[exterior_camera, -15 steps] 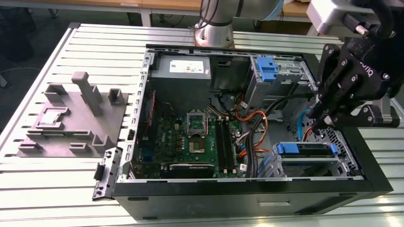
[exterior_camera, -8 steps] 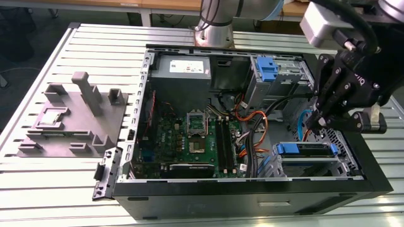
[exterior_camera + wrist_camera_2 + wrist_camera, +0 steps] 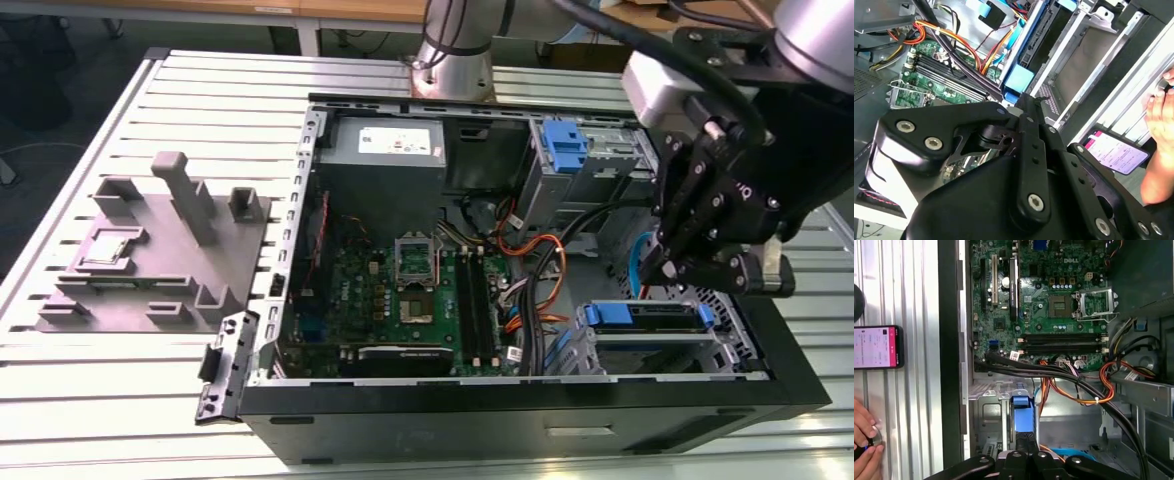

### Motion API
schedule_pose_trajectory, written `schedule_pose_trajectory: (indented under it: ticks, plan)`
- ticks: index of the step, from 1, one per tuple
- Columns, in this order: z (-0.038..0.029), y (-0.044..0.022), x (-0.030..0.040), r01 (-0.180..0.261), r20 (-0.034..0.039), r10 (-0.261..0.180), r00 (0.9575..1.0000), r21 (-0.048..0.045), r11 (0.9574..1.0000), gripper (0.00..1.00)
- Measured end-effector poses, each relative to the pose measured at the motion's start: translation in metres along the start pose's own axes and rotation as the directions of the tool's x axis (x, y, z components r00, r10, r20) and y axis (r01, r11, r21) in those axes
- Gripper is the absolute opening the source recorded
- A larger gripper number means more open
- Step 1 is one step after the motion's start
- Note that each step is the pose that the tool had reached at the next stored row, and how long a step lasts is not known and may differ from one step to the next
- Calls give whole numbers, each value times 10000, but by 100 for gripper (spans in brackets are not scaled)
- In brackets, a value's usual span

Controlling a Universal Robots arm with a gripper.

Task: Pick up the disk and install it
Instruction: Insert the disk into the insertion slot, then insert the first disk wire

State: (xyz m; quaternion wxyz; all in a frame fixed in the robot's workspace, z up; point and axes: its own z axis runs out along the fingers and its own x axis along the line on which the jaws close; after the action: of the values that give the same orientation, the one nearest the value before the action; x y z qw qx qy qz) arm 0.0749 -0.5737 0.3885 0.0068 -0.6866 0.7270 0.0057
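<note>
The disk [image 3: 647, 316] stands on edge in the drive cage at the front corner of the open computer case, on the exterior view's right. Its blue carrier frame faces outward and its dark edge shows. In the first wrist view its blue end [image 3: 1021, 415] sits in the metal cage just ahead of my gripper [image 3: 1024, 457]. In the second wrist view the same blue end of the disk [image 3: 1019, 79] shows beyond the black linkage. My gripper [image 3: 671, 272] hangs directly above the disk, a short way over its far edge. It does not touch the disk.
Orange and black cables [image 3: 541, 270] run between the motherboard [image 3: 407, 290] and the cage. A narrow upright blue bracket [image 3: 566, 145] stands at the case's back. A grey fixture [image 3: 147, 250] lies on the slatted table. Outside the case wall are a phone [image 3: 876, 346] and a person's hand [image 3: 864, 440].
</note>
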Motion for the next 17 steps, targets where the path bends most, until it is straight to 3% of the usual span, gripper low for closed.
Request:
schedule_pose_trajectory:
  ticks: [2, 6, 17]
  plan:
    - [30, 0, 1, 0, 0, 0, 10000, 9, 10000, 10]
    - [31, 0, 1, 2, 3, -2, 10000, 62, 10000, 10]
    - [32, -12, -1, 1, 4, -1, 10000, 74, 10000, 10]
